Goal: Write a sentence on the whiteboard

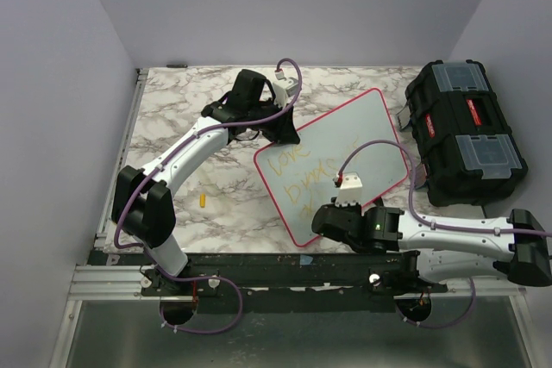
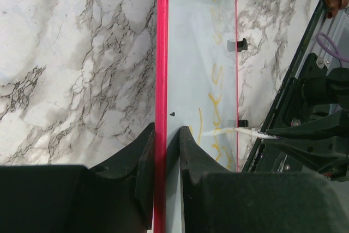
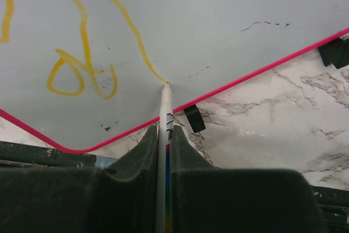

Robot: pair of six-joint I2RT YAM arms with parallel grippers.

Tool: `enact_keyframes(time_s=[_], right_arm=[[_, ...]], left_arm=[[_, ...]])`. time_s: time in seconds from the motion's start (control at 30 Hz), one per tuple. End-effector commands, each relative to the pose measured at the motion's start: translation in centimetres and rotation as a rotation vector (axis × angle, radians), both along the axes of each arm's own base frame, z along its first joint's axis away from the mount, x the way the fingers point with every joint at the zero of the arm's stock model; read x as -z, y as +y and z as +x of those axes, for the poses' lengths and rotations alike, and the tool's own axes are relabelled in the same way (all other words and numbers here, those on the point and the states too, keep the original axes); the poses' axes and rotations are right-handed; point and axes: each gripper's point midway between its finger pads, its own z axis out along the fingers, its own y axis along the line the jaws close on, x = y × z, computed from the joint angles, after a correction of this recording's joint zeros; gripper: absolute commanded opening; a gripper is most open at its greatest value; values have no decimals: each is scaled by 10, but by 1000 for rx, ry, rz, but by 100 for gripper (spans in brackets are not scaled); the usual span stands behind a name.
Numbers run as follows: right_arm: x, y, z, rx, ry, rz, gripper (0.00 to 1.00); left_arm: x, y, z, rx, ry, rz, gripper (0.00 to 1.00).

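The yellow-orange writing (image 1: pixel 302 174) runs in a few slanted lines across the board (image 1: pixel 362 127). The top line seems to read "Love"; the line below seems to read "birds". In the right wrist view the loops and a long stroke are plain, but they spell nothing legible. The marker (image 3: pixel 164 113) carries small black print on its white barrel, too small to read. The red labels on the black toolbox (image 1: pixel 466 135) at the right of the frame are also unreadable.

The board is held tilted over the middle of the desk (image 1: pixel 172 109), turned askew. Its long axis runs from lower left to upper right of the top view, and two black clips (image 3: pixel 193 118) sit on its near edge.

The left tool (image 2: pixel 163 135) is clamped on the board's pink rim, one finger on each side. The right tool (image 3: pixel 164 132) is clenched on the marker, which points away from it with its tip on the board at the end of a yellow stroke.

The desk is white marble-patterned with grey veins. A small orange piece (image 1: pixel 203 200) lies at its lower left. Plain pale walls (image 1: pixel 285 6) enclose it.
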Motion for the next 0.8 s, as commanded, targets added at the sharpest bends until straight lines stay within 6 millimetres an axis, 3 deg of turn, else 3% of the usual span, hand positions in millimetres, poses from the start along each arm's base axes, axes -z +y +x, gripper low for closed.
enact_keyframes(time_s=[0.0,0.13,0.27,0.57,0.67,0.77], right_arm=[[11,0,4,67,3,8,1],[-5,-1,17,91,-69,-20,1],[-36,2,33,126,-164,-32,1],[-158,11,62,122,-424,101,1],[-179,7,65,121,-467,131,1],[-185,1,65,131,-482,139,1]], left_arm=[[-6,-3,1,35,-86,18,0],[-6,-3,1,35,-87,17,0],[-5,-3,1,35,-85,17,0],[-5,-3,3,30,-85,19,0],[-2,-3,4,27,-80,26,0],[0,-4,5,21,-72,31,0]])
